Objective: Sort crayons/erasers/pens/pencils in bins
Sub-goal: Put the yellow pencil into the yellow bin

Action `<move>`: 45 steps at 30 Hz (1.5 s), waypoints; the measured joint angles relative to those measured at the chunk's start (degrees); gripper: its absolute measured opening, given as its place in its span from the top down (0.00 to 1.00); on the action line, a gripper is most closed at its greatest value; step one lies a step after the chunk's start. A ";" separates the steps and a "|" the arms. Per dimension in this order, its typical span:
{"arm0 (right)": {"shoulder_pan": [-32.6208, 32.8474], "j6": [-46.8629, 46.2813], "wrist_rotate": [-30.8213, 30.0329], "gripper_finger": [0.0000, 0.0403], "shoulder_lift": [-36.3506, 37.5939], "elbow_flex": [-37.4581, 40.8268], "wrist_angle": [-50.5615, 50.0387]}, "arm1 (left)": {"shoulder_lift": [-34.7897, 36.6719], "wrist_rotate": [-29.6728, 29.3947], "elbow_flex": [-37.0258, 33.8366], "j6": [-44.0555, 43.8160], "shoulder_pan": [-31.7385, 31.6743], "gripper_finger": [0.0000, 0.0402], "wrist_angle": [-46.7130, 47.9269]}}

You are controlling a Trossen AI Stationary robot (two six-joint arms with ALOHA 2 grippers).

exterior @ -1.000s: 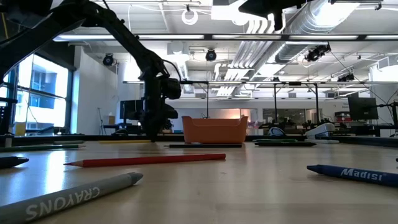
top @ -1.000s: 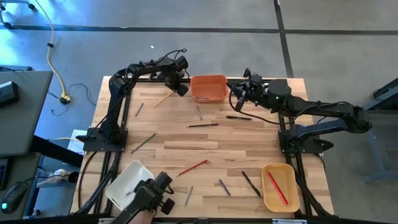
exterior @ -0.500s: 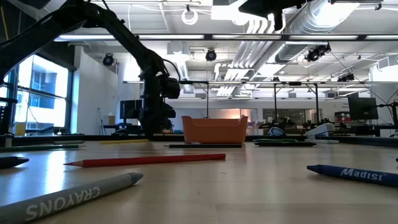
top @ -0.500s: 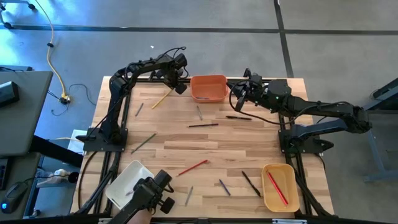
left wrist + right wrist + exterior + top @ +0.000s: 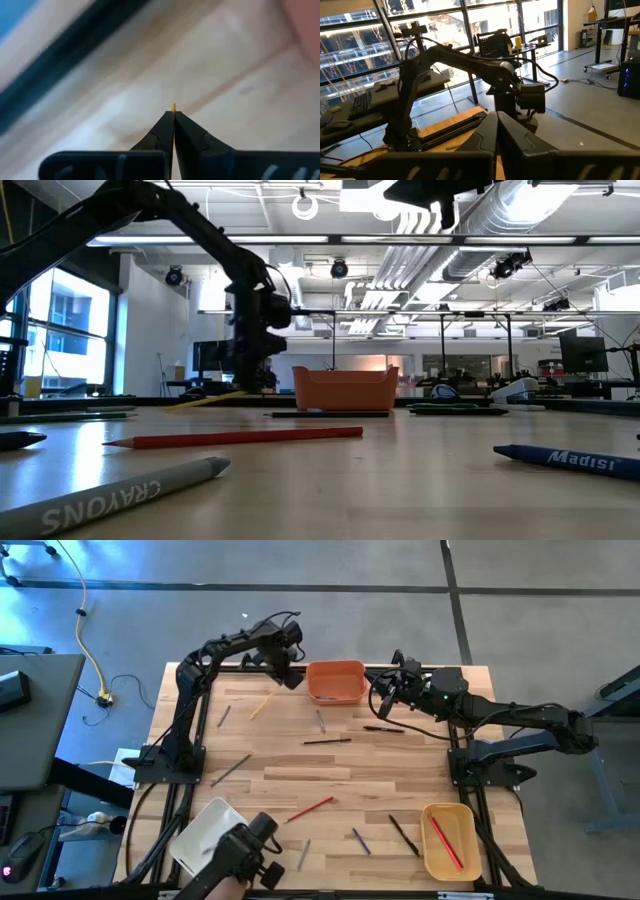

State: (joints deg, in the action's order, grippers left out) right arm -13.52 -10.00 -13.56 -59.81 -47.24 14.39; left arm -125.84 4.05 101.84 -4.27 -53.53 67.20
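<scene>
My left gripper [image 5: 281,686] points down at the table's far left, just left of the orange bin [image 5: 335,681], and is shut on a wood-yellow pencil [image 5: 262,704]. The low view shows that pencil [image 5: 205,398] slanting. My right gripper [image 5: 380,702] waits shut and level above the table, right of the orange bin, holding nothing. A white bin [image 5: 205,833] sits at the near left. A tan-yellow bin [image 5: 448,858] at the near right holds a red stick [image 5: 446,842]. Several other sticks lie flat on the wood. My left gripper pinches the yellow pencil's far end [image 5: 173,106] between its two fingertips, coming from above and pointing down. That end is raised and the pencil slants down toward the table's left [image 5: 170,407]. Whether the low end rests on the table, I cannot tell.
Loose sticks lie across the table: a red one [image 5: 310,809], black ones [image 5: 327,741] [image 5: 383,728] [image 5: 404,835], grey ones [image 5: 225,716] [image 5: 320,720] and a greenish one [image 5: 230,770]. A dark device [image 5: 250,855] sits at the near edge beside the white bin.
My left gripper has risen beside the orange bin, taking the yellow pencil's far end up with it. The pencil lay flat on the table a second ago and now slants, its other end still low.
</scene>
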 joint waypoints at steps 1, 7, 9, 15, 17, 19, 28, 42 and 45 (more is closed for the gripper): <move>0.00 0.00 0.00 1.00 0.00 0.00 0.00 | 0.00 1.04 0.19 0.00 0.15 1.00 0.42; 0.00 0.00 0.00 1.00 0.00 0.00 0.00 | 0.07 5.26 0.46 -0.09 1.29 1.00 3.33; 0.00 0.00 0.00 1.00 0.00 0.00 -0.05 | 0.07 6.64 0.48 -0.15 1.70 1.00 4.23; 0.00 0.00 0.00 1.00 0.32 -0.01 -2.02 | 0.09 10.15 0.48 -0.66 3.08 1.00 7.26; 0.00 0.00 0.00 1.00 0.77 -0.02 -3.50 | 0.11 11.68 0.48 -1.37 3.67 1.00 7.61; 0.00 -0.02 0.00 1.00 1.41 -0.02 -4.65 | 0.13 12.86 0.48 -1.78 4.37 1.00 7.63; 0.00 -0.08 -0.02 1.00 6.16 -0.02 -12.26 | 0.17 17.62 0.48 -4.63 9.61 1.00 7.08; 0.00 -0.15 -0.02 1.00 11.95 -0.04 -18.11 | 0.17 17.62 0.48 -7.66 17.93 1.00 3.94; 0.00 -0.48 -0.02 1.00 12.55 -0.04 -18.93 | 0.17 17.64 0.48 -7.76 19.35 1.00 3.94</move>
State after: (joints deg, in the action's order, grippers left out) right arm -13.52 -10.48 -13.58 -47.27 -47.29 -4.54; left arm -125.67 21.69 102.32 -12.03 -34.17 71.13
